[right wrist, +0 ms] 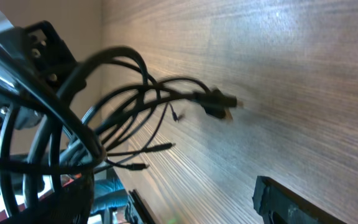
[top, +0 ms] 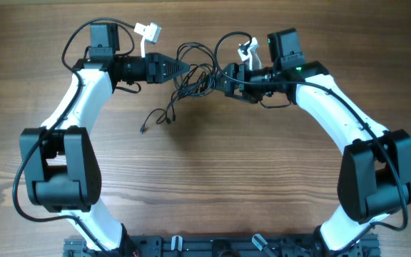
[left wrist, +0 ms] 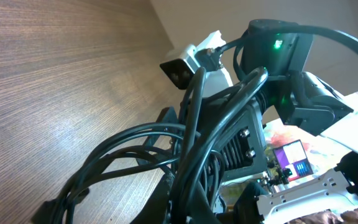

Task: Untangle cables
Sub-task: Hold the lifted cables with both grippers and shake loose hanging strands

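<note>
Black cables sit clamped in the closed left gripper (right gripper spread wide).

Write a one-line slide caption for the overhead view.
Left gripper shut on the cables, right gripper open on their other side, loose plug ends trailing across the wooden table.

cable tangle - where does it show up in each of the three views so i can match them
Overhead: the cable tangle sits top centre, with loose ends trailing down-left.
Left wrist: the cable tangle fills the lower centre as big loops close to the lens.
Right wrist: the cable tangle is in the left half, its strands reaching right toward the middle.
Shared landmark: the wood-grain table lies behind it in all three.
</note>
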Tool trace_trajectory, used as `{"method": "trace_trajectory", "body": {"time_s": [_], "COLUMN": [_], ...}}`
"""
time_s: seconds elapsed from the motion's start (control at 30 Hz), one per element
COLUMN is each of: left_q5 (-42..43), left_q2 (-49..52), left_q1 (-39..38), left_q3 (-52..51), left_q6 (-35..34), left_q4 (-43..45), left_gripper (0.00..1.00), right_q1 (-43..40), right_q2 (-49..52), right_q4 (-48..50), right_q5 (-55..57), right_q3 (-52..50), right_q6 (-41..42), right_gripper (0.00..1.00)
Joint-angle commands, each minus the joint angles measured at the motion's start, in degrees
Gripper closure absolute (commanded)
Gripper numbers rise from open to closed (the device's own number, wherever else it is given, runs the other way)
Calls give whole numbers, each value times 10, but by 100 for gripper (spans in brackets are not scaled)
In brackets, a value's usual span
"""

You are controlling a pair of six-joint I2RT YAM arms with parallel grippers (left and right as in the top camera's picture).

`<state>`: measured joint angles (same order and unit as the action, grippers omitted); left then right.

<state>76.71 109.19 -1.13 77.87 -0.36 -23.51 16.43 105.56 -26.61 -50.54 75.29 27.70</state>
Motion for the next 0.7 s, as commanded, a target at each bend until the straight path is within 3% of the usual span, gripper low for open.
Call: {"method": "trace_trajectory", "body": {"time_s": [0.0, 0.2, 0.33, 0.53, 0.67], "left_q5": [5, 5, 5, 5, 5], "left_q2": [-7, -7, -7, -7, -7], "left_q1": [-2, -2, -2, -2, -2], "left_q3": [0, 0, 0, 0, 0], "left_q6": [-4, -69, -186, -309, -344], "left_q4": [2, 28, 86, 150, 161], "left_gripper": [96, 96, 96, 96, 96], "right_q1": [1, 11, 25, 46, 50], "right_q2": [10, 10, 10, 10, 10], "right_q4": [-24, -32, -26, 42, 96], "right_q5": [-9, 2, 9, 10, 10], "right_q3": [0, 0, 0, 0, 0], "right_q6": [-30, -37, -31, 31, 74], "right_gripper": [16, 16, 16, 16, 16]}}
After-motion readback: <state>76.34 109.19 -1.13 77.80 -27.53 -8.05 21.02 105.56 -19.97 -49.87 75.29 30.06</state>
